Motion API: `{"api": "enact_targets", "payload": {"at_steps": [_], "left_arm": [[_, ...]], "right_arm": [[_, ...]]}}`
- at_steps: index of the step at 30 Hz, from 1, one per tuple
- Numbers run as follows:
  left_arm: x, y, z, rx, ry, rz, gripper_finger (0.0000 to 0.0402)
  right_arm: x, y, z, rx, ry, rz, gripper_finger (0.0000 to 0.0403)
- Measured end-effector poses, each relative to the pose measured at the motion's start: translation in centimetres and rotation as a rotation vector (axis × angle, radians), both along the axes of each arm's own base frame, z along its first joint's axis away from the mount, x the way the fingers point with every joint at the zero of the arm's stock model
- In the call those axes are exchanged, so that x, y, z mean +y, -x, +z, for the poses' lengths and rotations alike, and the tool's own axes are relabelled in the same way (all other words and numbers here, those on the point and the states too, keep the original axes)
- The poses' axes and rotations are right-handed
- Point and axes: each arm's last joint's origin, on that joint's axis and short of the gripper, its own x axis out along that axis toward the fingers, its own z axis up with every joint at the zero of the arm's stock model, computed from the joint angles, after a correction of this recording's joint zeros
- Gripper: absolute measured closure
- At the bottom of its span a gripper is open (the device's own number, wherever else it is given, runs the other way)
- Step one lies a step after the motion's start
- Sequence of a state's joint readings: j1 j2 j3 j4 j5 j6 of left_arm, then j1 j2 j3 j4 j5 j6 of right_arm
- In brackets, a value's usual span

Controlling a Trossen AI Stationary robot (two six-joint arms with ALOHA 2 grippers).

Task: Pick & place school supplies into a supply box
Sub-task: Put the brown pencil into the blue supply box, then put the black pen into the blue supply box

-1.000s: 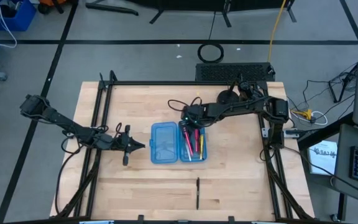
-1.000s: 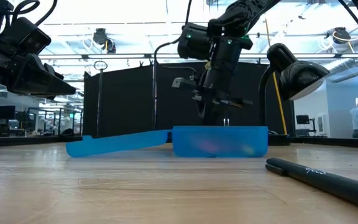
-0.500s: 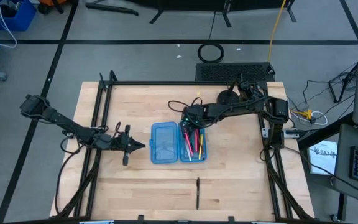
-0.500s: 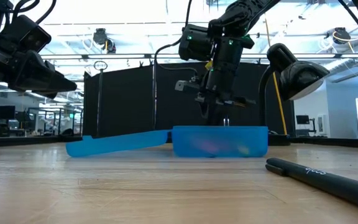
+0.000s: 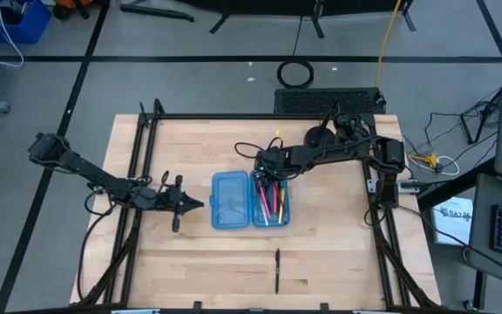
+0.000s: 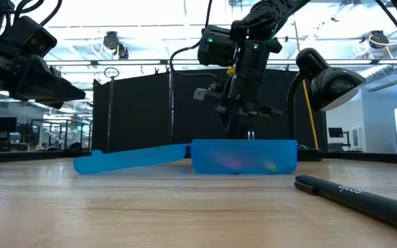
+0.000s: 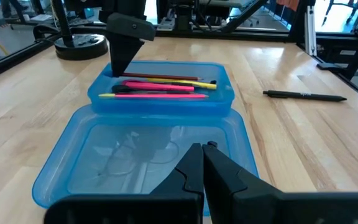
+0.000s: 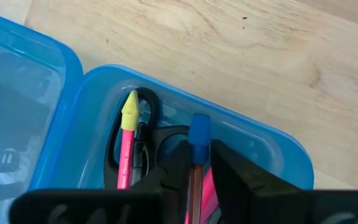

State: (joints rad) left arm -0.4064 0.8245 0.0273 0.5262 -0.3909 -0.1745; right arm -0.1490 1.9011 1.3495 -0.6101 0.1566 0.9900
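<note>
From above, the supply box lies open mid-tabletop with the right gripper over its filled half, while a black pen, light, stiff and slippery, best pinched mid-shaft, lies near the front edge. The left wrist view shows the left gripper with jaws together beside the empty half; in the right wrist view, the jaws are slightly open around a blue-tipped pencil.

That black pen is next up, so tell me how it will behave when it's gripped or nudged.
The black pen looks thin, round and straight, lying alone on the bare wooden table, so a sideways nudge would probably roll it. It appears rigid, so it should lift without sagging. Its smooth barrel may slip or pivot if gripped near one end.
</note>
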Motion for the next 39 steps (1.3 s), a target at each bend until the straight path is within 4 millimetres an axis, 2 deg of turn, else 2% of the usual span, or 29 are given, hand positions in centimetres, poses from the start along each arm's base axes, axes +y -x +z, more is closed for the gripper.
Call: {"api": "enact_targets", "payload": {"at_steps": [9, 17, 26, 36, 39], "left_arm": [[0.0, 0.0, 0.0, -0.001, -0.001, 0.000, 0.0396], [0.0, 0.0, 0.0, -0.001, -0.003, 0.000, 0.0396], [0.0, 0.0, 0.0, -0.004, -0.011, 0.000, 0.0396], [0.0, 0.0, 0.0, -0.004, -0.013, 0.000, 0.0396], [0.0, 0.0, 0.0, -0.004, -0.013, 0.000, 0.0396]], "right_arm": [[0.0, 0.0, 0.0, -0.006, -0.011, -0.020, 0.0285], [0.1, -0.1, 0.2, -0.023, -0.028, -0.007, 0.0254], [0.2, 0.6, 2.3, -0.065, -0.033, -0.008, 0.0237], [0.7, 1.3, 1.7, 0.028, -0.123, -0.005, 0.0242], [0.8, 1.3, 2.6, -0.015, -0.105, 0.035, 0.0242]]}}
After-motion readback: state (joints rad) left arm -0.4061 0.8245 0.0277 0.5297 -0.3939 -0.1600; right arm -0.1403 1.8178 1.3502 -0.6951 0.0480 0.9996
